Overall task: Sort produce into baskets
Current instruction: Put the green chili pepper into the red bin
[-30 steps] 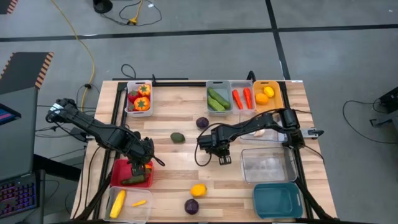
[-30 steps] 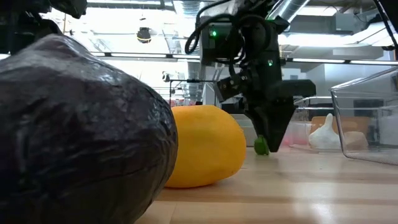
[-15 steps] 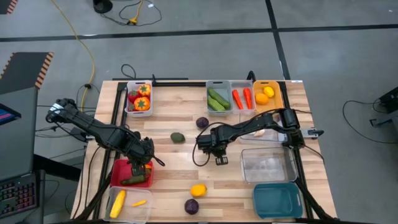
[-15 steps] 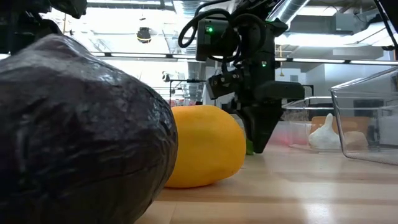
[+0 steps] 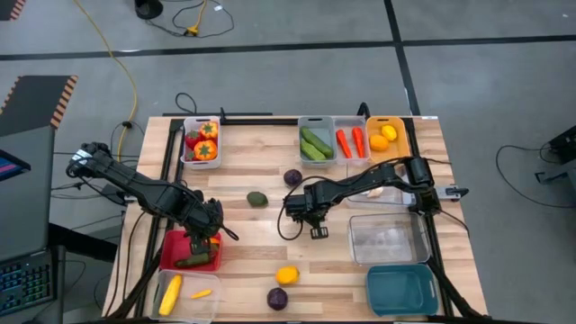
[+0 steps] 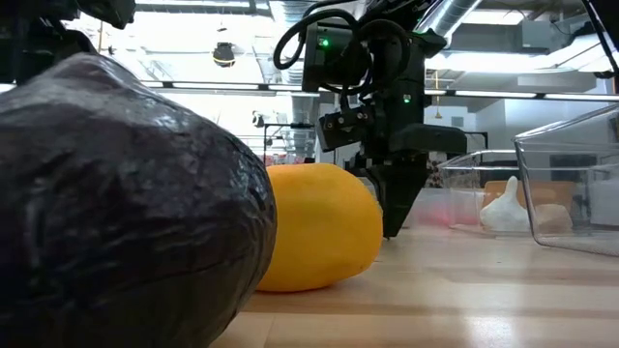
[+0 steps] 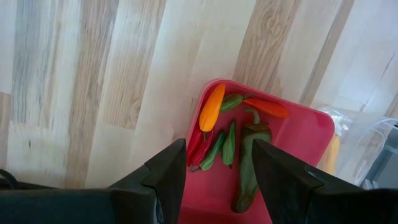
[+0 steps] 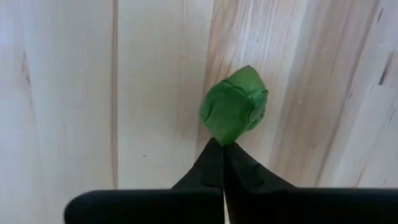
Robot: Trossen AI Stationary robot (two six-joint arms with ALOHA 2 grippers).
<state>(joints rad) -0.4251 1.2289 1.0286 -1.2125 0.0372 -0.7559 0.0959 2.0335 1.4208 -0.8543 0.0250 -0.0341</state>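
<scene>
Spanning the scene, the wooden counter (image 5: 261, 162) carries baskets along its far edge and near corners. Over the red basket (image 5: 173, 245) of peppers hangs the left gripper (image 5: 202, 243), jaws parted, holding nothing. Mid-counter, the right gripper (image 8: 222, 152) points down, fingers pressed together, tips just touching a small green piece (image 8: 234, 107) lying on the wood.

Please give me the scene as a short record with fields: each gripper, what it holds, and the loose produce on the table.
right gripper: shut, tips meeting at a small green piece, mid-table; grip not clear
left gripper: open, empty, above the red bin of peppers
loose on table: avocado, lemon, two purple rounds
</scene>
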